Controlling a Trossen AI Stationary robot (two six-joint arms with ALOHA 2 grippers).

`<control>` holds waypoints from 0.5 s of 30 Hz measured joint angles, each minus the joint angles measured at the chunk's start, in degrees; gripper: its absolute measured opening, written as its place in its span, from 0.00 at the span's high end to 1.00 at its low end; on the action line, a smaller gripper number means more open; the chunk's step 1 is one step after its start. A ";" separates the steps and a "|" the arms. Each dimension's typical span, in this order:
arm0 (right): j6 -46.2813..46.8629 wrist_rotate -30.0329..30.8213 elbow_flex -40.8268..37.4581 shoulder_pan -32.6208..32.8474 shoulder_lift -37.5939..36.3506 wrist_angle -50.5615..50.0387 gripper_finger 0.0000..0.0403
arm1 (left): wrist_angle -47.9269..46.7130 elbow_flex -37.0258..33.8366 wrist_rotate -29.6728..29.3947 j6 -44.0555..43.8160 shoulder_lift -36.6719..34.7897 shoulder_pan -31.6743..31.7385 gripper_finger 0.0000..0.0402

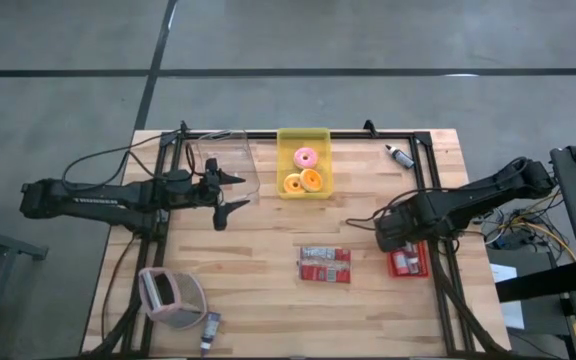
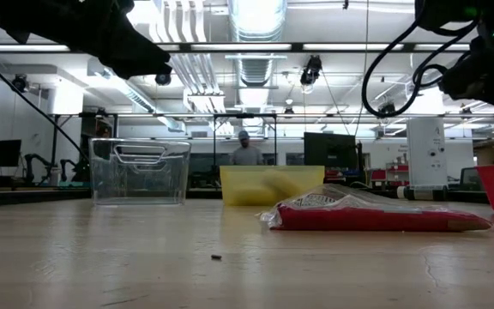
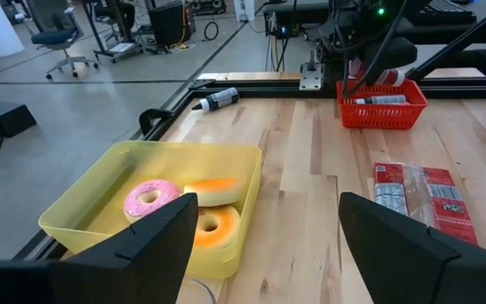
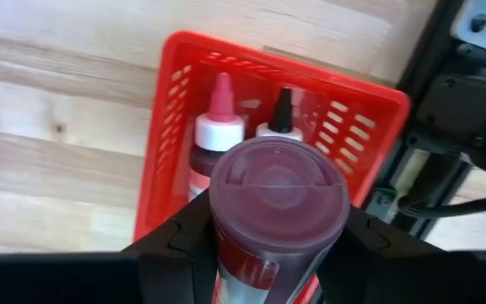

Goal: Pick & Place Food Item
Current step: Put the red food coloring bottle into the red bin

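Round-capped sauce bottle (image 4: 277, 211) clamped in right pincer (image 4: 264, 253), above red mesh basket (image 4: 369, 110); left pincer (image 3: 264, 245) spread wide

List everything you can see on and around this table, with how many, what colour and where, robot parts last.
yellow tray: one, yellow, far middle of the table
donuts: three, one pink-iced and two orange, inside the yellow tray
clear box: one, see-through, left of the yellow tray
snack packet: one, red and white, middle of the table
red basket: one, red, right side, holding bottles
bottle: one, dark red, in the right gripper's fingers above the red basket
toaster: one, pink, near left corner
left gripper: open, beside the clear box
right gripper: shut on the bottle
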 joint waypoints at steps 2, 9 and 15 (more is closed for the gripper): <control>-0.17 0.03 -0.50 0.00 0.00 1.51 0.64 | 0.00 0.00 0.00 0.00 0.00 0.00 0.27; -1.31 0.13 -3.44 -0.02 0.02 6.12 0.64 | 0.00 0.00 0.13 0.00 0.00 0.00 0.27; -0.81 0.12 -5.19 -0.02 0.02 6.71 0.64 | 0.00 0.00 0.15 0.00 0.00 0.00 0.27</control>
